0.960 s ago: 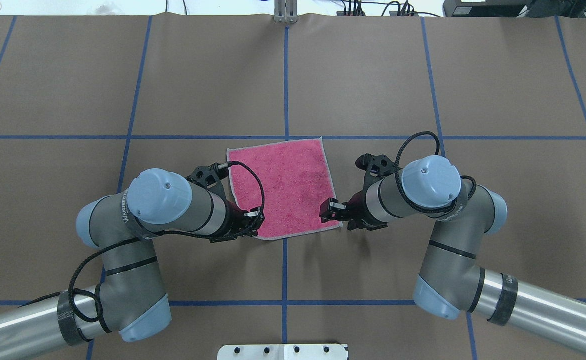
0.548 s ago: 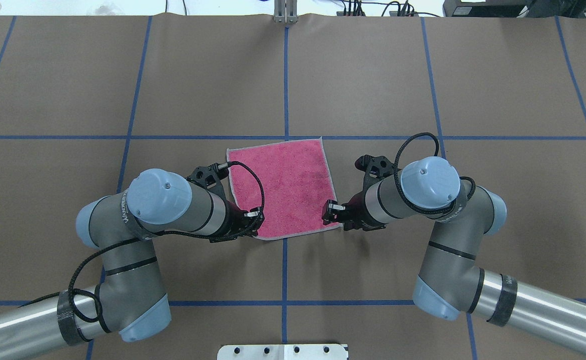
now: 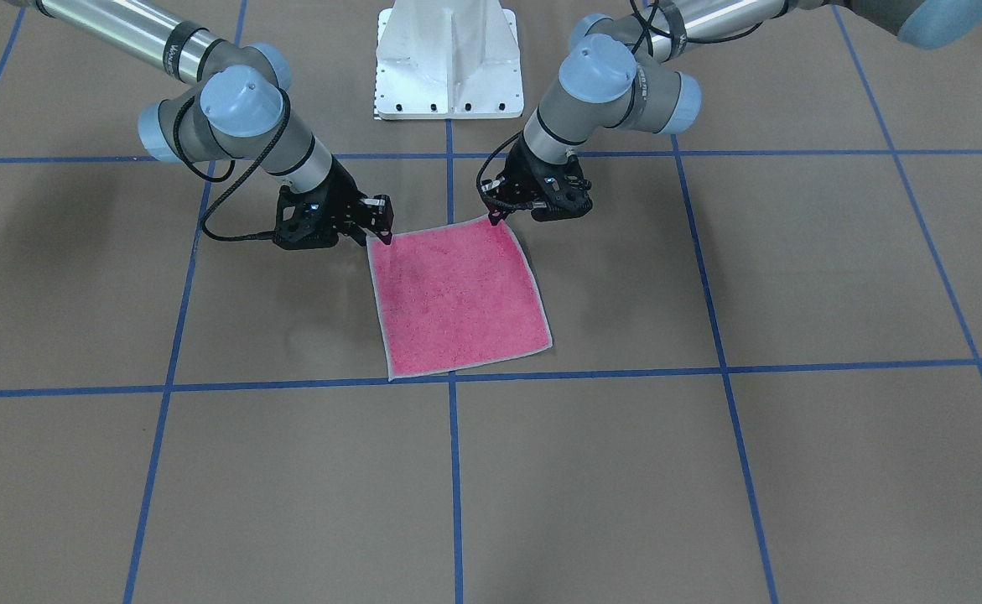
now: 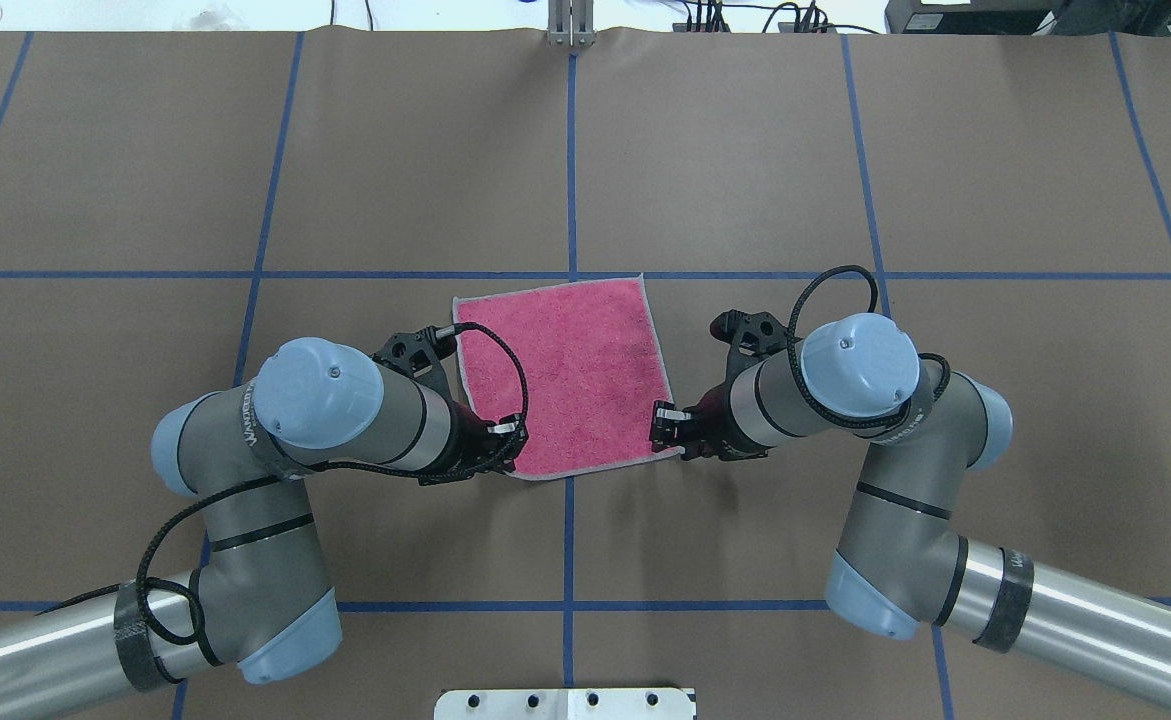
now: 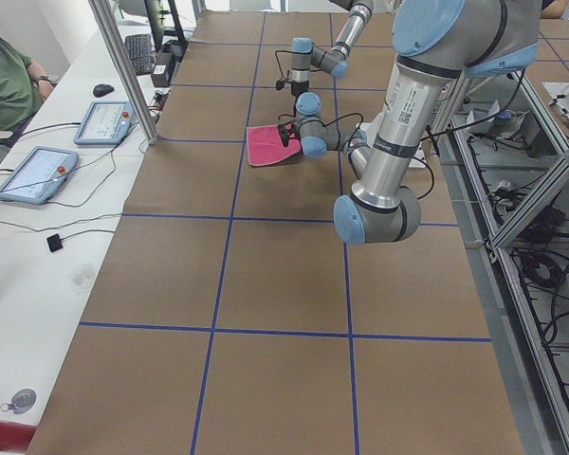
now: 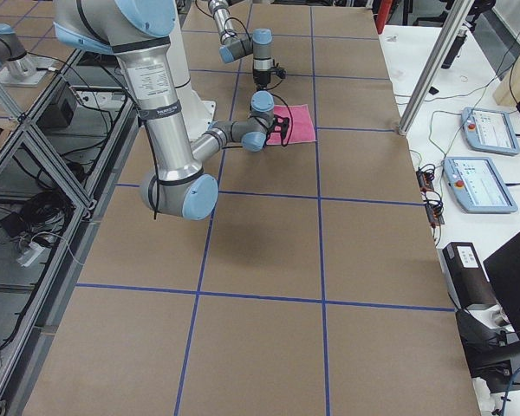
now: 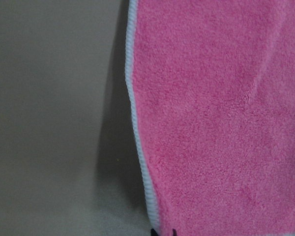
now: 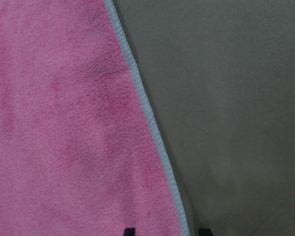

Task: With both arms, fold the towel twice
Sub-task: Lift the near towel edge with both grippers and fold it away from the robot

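- Table (image 4: 145, 150): brown covering, marked into squares by blue tape lines (image 4: 265, 200).
- Left arm (image 4: 315, 395): silver-grey tube with light blue joint caps and a black cable. It reaches in from the robot's left and bends down to the towel's near-left corner.
- Right arm (image 4: 860, 365): same build. It reaches in from the robot's right to the towel's near-right corner.
- Pedestal base (image 3: 449, 59): white, at the robot's edge of the table, between the two arms.
- Towel (image 4: 570, 370): one square terry cloth, pink face up with a light grey hem. It lies flat and unfolded at mid-table between the two grippers, its far edge just on the robot's side of a cross tape line.
- Right gripper (image 4: 661, 428): low at the near-right corner, jaws parted. In its wrist view one fingertip (image 8: 129, 231) is over the pink pile and the other over bare table, with the hem between them. It grips nothing.
- Left gripper (image 3: 493, 216): low at the near-left corner. In its wrist view the fingertips (image 7: 173, 232) stand close together at the hem and appear pinched on it.
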Robot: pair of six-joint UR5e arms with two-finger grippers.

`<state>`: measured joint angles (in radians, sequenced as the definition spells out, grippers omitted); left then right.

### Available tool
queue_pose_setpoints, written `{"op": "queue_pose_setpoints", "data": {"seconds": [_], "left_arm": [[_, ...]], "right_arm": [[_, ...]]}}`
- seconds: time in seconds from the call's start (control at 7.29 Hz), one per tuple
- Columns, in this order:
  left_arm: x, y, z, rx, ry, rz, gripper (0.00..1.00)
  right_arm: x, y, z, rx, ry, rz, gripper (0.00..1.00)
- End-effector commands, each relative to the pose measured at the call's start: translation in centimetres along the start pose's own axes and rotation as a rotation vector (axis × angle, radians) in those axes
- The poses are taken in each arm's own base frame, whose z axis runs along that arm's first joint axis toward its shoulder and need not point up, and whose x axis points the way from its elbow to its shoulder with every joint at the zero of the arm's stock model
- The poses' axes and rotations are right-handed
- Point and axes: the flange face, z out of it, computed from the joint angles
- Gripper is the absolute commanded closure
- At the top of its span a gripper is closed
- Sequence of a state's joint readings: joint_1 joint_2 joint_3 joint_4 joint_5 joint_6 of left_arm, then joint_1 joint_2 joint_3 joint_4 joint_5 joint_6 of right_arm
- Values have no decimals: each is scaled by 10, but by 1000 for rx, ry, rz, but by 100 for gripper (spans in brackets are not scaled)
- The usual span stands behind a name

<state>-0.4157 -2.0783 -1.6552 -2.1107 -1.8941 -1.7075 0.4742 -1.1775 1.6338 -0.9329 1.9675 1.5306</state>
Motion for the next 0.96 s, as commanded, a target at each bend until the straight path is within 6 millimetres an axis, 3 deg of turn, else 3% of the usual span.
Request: {"op": "queue_pose_setpoints", "data": {"seconds": [0.0, 0.41, 0.82], "left_arm": [[0, -1, -1, 3, 1, 0, 100], [4, -5, -7, 9, 13, 1, 100], [6, -3, -11, 4, 20, 3, 100]], "right_arm": [[1, -1, -1, 1, -4, -3, 100], [-3, -7, -11, 10, -22, -3, 100], [-19, 8, -36, 1, -75, -26, 100]]}}
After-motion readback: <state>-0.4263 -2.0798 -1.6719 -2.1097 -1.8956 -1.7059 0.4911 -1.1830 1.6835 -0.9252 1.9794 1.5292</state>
